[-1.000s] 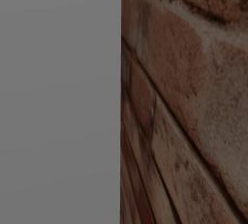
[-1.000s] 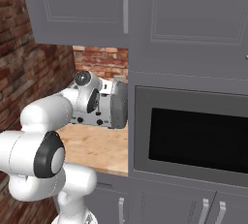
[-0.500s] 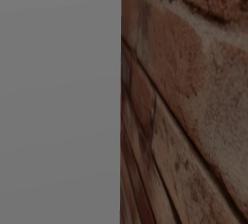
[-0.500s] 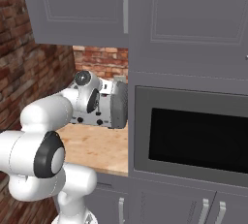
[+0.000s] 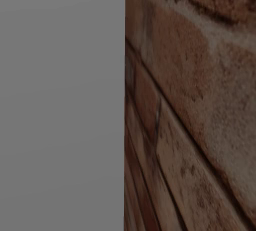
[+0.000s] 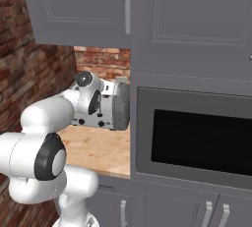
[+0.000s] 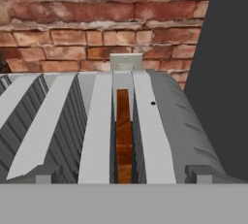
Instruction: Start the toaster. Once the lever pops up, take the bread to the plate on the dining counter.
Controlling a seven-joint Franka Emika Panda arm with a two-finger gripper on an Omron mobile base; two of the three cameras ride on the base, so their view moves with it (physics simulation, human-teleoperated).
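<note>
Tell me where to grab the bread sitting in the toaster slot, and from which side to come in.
Grip the bread by its exposed top edge, coming straight down from above the toaster. It stands on edge in a narrow slot, walls close on both faces, so only the top is reachable. The open gripper probably needs its fingers set on either side of the slice's broad faces, across the slot.

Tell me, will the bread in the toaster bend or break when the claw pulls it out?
Probably not bend: the bread stands straight on edge in the toaster slot, so it looks stiff. It seems thin and small, likely light. Its brown edge suggests a crumbly crust, so a hard squeeze might crack it.
</note>
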